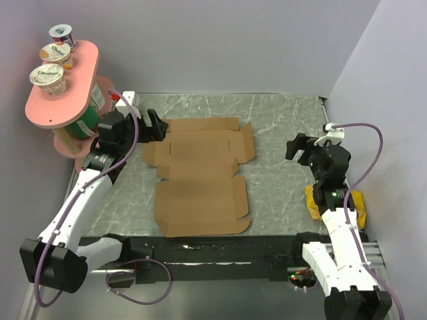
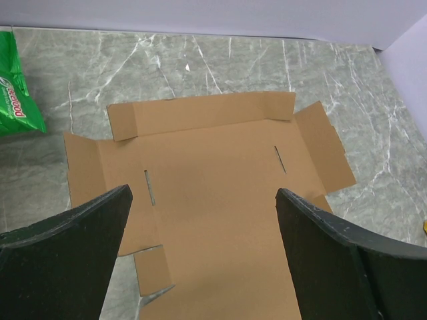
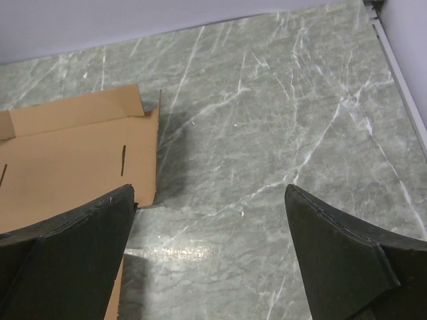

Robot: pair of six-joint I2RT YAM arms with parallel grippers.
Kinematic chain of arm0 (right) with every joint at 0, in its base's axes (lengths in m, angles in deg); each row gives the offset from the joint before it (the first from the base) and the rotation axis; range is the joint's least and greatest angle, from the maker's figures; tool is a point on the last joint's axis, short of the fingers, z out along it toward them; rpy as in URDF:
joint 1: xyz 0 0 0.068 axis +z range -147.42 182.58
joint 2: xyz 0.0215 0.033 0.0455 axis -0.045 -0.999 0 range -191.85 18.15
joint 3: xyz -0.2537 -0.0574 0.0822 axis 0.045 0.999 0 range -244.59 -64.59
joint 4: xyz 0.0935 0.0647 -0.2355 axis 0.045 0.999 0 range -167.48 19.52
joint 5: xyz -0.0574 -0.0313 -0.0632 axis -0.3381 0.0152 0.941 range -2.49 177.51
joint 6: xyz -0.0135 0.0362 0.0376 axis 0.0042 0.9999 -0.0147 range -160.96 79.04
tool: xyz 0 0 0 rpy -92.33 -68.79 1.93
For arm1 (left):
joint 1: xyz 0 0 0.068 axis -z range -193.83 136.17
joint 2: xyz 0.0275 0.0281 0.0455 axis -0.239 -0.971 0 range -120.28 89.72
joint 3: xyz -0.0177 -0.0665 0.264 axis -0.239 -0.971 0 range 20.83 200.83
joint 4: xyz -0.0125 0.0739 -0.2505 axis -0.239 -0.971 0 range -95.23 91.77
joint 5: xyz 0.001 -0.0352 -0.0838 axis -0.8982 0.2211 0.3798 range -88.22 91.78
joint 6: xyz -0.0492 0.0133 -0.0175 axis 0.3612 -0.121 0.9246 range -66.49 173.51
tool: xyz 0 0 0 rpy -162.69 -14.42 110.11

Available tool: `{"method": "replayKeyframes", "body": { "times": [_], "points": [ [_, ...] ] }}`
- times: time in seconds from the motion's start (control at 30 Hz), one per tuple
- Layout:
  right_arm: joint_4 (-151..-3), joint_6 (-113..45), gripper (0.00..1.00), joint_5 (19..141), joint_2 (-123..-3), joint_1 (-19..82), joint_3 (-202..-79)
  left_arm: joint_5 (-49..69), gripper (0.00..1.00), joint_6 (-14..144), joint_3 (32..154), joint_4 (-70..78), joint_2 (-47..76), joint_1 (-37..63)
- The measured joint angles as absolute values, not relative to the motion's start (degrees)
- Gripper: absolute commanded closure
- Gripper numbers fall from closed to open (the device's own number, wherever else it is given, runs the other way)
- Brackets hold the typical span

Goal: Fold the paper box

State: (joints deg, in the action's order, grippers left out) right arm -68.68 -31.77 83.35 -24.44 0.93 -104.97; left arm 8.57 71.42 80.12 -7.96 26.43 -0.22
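The paper box (image 1: 200, 173) is an unfolded brown cardboard sheet lying almost flat in the middle of the marble table, its flaps spread out and the far flap (image 2: 200, 113) lifted a little. My left gripper (image 1: 157, 127) hovers at the sheet's far left corner, open and holding nothing. The left wrist view looks down between that gripper (image 2: 203, 193) onto the box (image 2: 213, 173). My right gripper (image 1: 297, 148) is open too, off to the right of the sheet and clear of it. In the right wrist view that gripper (image 3: 210, 190) has only bare table between its fingers, with the box (image 3: 67, 160) at the left.
A pink two-tier stand (image 1: 60, 100) with yogurt cups (image 1: 48, 77) stands at the far left. A green packet (image 2: 13, 100) lies on its lower tier. A yellow object (image 1: 357, 207) sits beside the right arm. Walls close off the back and right sides.
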Motion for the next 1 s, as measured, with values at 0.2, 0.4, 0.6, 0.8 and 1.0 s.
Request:
{"method": "replayKeyframes", "body": {
  "times": [0.2,0.4,0.6,0.8,1.0],
  "points": [
    [-68.51,-31.59,0.0,79.72,-24.15,0.93,-105.47,8.96,0.04,71.83,80.51,-8.23,25.34,-0.22],
    [-65.34,-31.97,0.03,74.52,-30.21,1.85,-112.42,11.15,0.04,72.47,80.62,-8.69,24.95,-0.22],
    [-59.37,-32.47,0.03,75.9,-43.87,9.76,-123.46,15.85,0.04,72.58,80.71,-8.77,23.68,-0.57],
    [-58.13,-31.81,0.02,73.6,-61.16,11.92,-129.58,22.67,0.04,73.67,80.71,-8.8,20.86,-4.77],
    [-54.24,-32.01,0.05,70.8,-78.62,11.7,-140.16,27.5,0.04,75.31,80.71,-8.14,19.53,-9.58]
  ]
}}
